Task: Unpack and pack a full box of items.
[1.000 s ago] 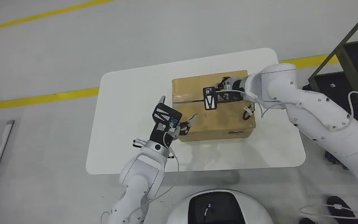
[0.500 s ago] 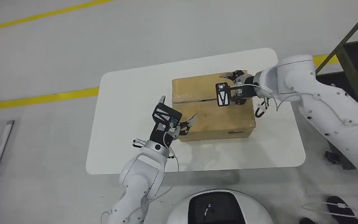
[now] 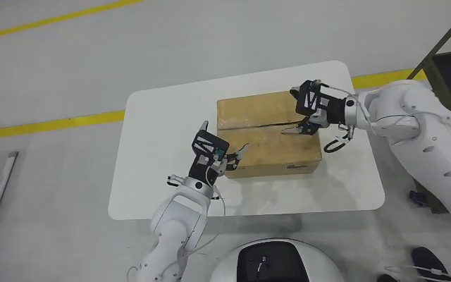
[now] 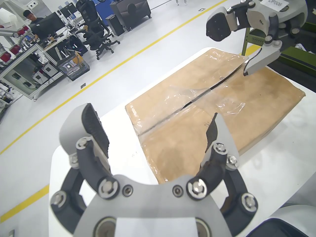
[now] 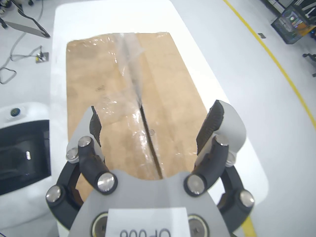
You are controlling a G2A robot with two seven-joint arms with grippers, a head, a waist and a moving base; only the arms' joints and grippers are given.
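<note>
Jaws gaping on both, nothing held — right gripper has pulled back from mid-seam to the end of the box (tape looks split), left gripper unmoved by its corner, box shut on the table — flaps next.

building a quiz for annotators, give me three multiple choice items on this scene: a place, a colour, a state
1. Where is the right gripper? A) over bare table B) over the seam of the box C) inside the box
2. What colour is the table? A) black B) green C) white
3. How is the left gripper? A) open, empty B) shut on tape C) shut, empty
Answers: 1 B, the seam runs between its fingers; 2 C, white top shows around the box; 3 A, its fingers stand apart, nothing gripped.
</note>
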